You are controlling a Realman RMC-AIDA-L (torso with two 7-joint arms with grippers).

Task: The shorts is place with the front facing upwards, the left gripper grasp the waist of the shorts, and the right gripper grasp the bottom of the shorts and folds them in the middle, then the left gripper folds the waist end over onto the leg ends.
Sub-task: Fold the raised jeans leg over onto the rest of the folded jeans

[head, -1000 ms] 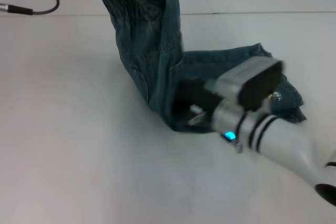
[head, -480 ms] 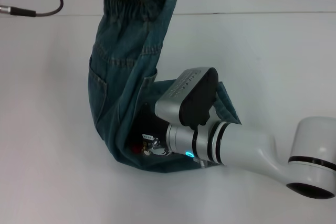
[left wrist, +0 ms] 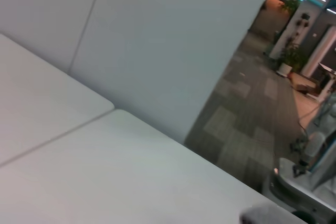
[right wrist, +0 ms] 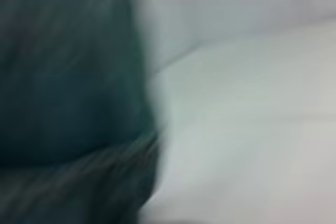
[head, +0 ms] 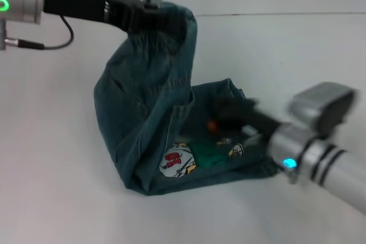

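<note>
The blue denim shorts (head: 146, 107) are held up at one end, with the rest bent onto the white table. My left gripper (head: 150, 16) reaches in from the upper left and is shut on the gathered waist (head: 166, 24), above the table. The cloth hangs down to a fold (head: 137, 182) at the lower left. The lower layer lies flat and shows the embroidered cartoon (head: 182, 160). My right gripper (head: 231, 110) is blurred, low over that flat layer on the right. The right arm partly hides the leg ends. The right wrist view shows only blurred denim (right wrist: 63, 77) beside bare table.
The white table (head: 57, 158) spreads around the shorts on all sides. A black cable (head: 54, 44) hangs from the left arm at the upper left. The left wrist view shows the table's far corner (left wrist: 113, 109), a wall and an office floor beyond.
My right arm has pulled back to the right out of the fold, uncovering the embroidered cartoon. My left gripper has come lower and rightward with the waist, so the raised cloth slumps more.
</note>
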